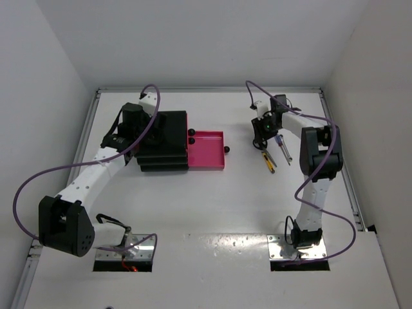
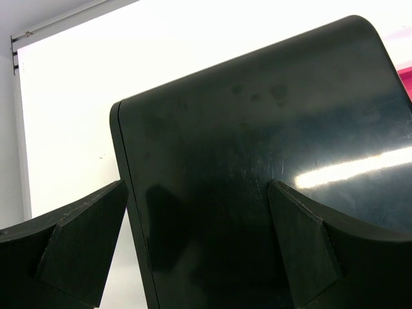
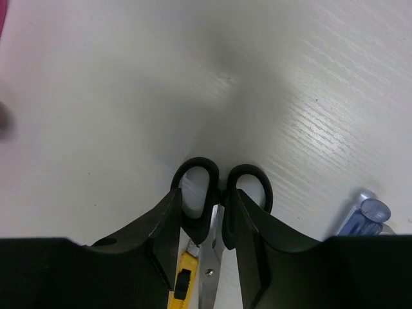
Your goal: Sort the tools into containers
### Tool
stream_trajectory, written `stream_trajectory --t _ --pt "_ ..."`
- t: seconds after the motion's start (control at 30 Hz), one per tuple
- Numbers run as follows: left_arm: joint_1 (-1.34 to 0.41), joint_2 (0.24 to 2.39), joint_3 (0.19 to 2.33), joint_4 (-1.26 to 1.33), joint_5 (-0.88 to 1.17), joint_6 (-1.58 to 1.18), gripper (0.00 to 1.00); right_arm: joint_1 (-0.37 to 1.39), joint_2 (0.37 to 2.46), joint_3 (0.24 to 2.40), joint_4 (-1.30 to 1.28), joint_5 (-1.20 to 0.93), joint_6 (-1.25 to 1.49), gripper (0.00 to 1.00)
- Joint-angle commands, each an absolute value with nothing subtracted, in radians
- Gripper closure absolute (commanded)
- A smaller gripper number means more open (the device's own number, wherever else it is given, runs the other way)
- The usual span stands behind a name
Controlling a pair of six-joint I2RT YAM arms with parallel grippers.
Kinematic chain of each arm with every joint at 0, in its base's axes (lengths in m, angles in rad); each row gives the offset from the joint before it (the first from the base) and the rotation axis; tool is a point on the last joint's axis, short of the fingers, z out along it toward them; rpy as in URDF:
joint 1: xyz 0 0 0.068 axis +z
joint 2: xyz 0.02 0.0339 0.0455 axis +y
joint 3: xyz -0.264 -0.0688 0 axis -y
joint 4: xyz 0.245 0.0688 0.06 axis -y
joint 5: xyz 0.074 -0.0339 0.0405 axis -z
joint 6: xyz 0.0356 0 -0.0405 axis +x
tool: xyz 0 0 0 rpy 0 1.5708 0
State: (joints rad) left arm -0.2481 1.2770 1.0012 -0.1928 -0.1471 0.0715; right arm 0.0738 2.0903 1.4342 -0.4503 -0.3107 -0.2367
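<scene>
Set the right tool (image 3: 205, 196) astride black-handled scissors (image 3: 196, 163) at right of frame, the left tool (image 2: 196, 193) on the black cabinet (image 2: 257, 129).

Saw, nearest, a yellow-and-black knife (image 3: 185, 264) just left of the scissors' silver blades and a blue-handled screwdriver (image 3: 368, 215) off to their right, both on the white surface (image 3: 129, 96). Had the right fingers (image 3: 148, 244) partway open, one along each side of the scissors' neck, handle loops poking past the tips; could not tell whether pressing or merely flanking. Farther left, found one pink drawer (image 1: 206, 154) drawn out rightward from the cabinet. Spread the left fingers (image 2: 77, 238) wide, one beyond the cabinet's edge, one over its top, clasping nothing.
</scene>
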Motion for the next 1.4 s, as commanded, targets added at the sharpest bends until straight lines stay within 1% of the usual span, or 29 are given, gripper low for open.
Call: stream_trajectory --t 0.0,0.17,0.37,0.47,0.67,0.7,0.73,0.77,0.87,0.97,1.1,1.13,1.2,1.23,1.3,1.37 --pt "-0.258 1.296 1.011 -0.252 -0.16 0.089 0.03 0.083 2.095 1.431 -0.422 -0.269 -0.252 0.63" --pt "-0.258 1.296 1.002 -0.252 -0.169 0.089 0.03 0.092 2.105 1.431 -0.397 -0.193 -0.223 0.63" --pt "-0.258 1.296 1.002 -0.242 -0.169 0.089 0.03 0.092 2.095 1.436 -0.399 -0.193 -0.222 0.63" --pt "-0.258 1.305 1.002 -0.242 -0.169 0.089 0.03 0.092 2.137 1.459 -0.425 -0.184 -0.235 0.63" --pt "-0.258 1.305 1.002 -0.242 -0.169 0.089 0.03 0.121 2.146 1.459 -0.46 -0.175 -0.268 0.63" --pt "-0.258 1.305 1.002 -0.242 -0.169 0.089 0.03 0.132 2.146 1.459 -0.46 -0.164 -0.268 0.66" --pt "-0.258 1.305 1.002 -0.242 -0.169 0.089 0.03 0.132 2.146 1.45 -0.46 -0.164 -0.268 0.77" --pt "-0.258 1.305 1.002 -0.242 -0.169 0.089 0.03 0.132 2.146 1.45 -0.46 -0.164 -0.268 0.83" --pt "-0.258 1.305 1.002 -0.242 -0.169 0.089 0.03 0.132 2.137 1.463 -0.46 -0.196 -0.252 0.96" --pt "-0.258 1.305 1.002 -0.242 -0.169 0.089 0.03 0.132 2.115 1.503 -0.471 -0.26 -0.195 1.0" --pt "-0.258 1.305 1.002 -0.242 -0.169 0.089 0.03 0.132 2.053 1.554 -0.454 -0.377 -0.086 1.0" --pt "-0.258 1.305 1.002 -0.242 -0.169 0.089 0.03 0.132 2.036 1.554 -0.422 -0.441 -0.059 1.0" --pt "-0.258 1.305 1.002 -0.242 -0.169 0.08 0.03 0.132 1.982 1.539 -0.375 -0.501 0.036 1.0" --pt "-0.258 1.305 1.002 -0.242 -0.169 0.08 0.03 0.146 1.964 1.528 -0.312 -0.537 0.073 1.0" --pt "-0.258 1.305 1.002 -0.242 -0.169 0.08 0.03 0.156 1.91 1.48 -0.205 -0.57 0.174 1.0" --pt "-0.258 1.305 1.002 -0.242 -0.169 0.08 0.03 0.182 1.881 1.439 -0.149 -0.583 0.225 1.0"
